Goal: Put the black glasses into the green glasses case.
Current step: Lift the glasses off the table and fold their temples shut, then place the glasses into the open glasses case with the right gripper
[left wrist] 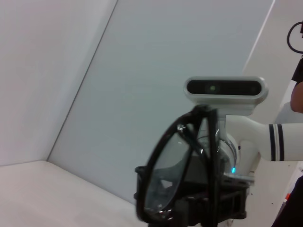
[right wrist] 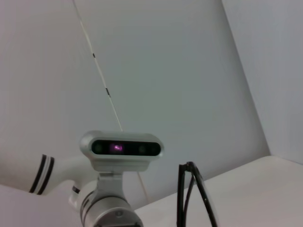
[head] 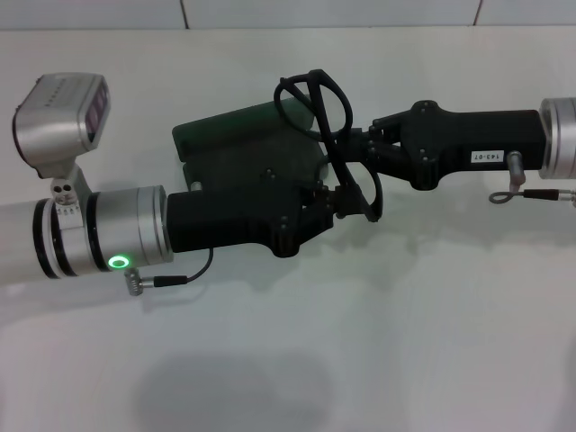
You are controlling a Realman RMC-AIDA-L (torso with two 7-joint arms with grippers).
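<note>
The black glasses (head: 317,106) are up in the air, held between the two arms right above the green glasses case (head: 236,135), which lies on the white table (head: 360,342) and is partly hidden under the left arm. The left gripper (head: 346,202) reaches in from one side of the case and looks clamped on the lower part of the frame. The right gripper (head: 364,142) comes from the opposite side and meets the glasses beside the lens; whether its fingers are actually pinching I cannot tell. In the left wrist view the glasses (left wrist: 182,170) sit folded, lenses upright, right in front of the camera.

These look light and thin, with springy temple arms and lenses that would scratch or smear, so I'd judge a gentle hold on the frame bridge or rim, not the glass, is best.

Around the case the table is bare on every side, so there is plenty of room. The tight spot is directly over the case, where both grippers crowd together.
</note>
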